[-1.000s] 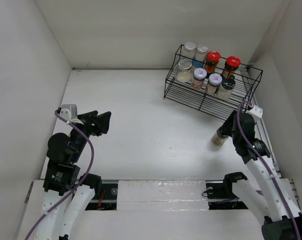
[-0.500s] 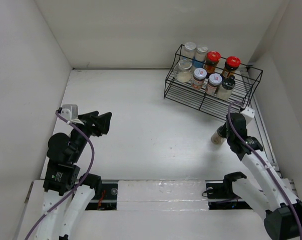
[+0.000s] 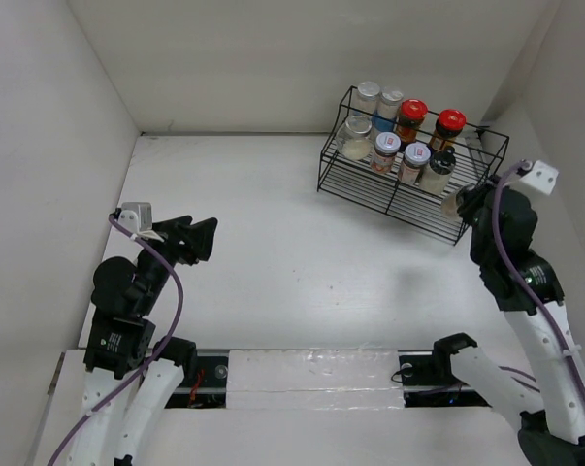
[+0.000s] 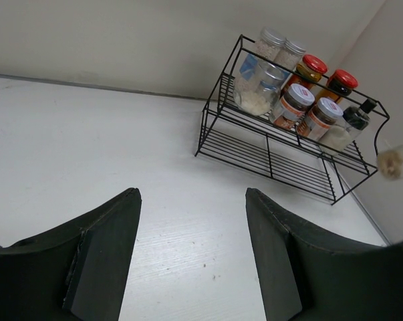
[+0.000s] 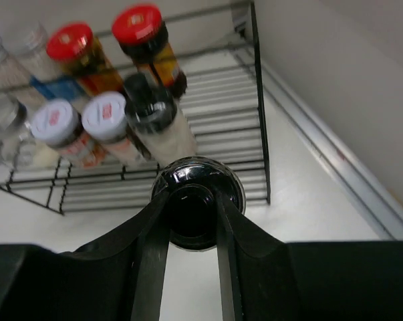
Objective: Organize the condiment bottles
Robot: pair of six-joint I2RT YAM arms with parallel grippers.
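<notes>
A small shaker (image 5: 198, 175) with a glossy round black cap and pale contents is pinched in the right pincer (image 5: 191, 210), held by the right end of a thin black wire rack (image 3: 399, 199). Eight jars (image 3: 386, 146) stand close together on the rack's upper shelf: two dark with red lids, others clear glass with silver or white lids, one black-capped. The table (image 3: 292, 243) is matte white, faintly grained, boxed in by plain white walls (image 3: 273, 58). The left pincer (image 4: 191, 197) is spread, holding nothing, well apart from the rack.
</notes>
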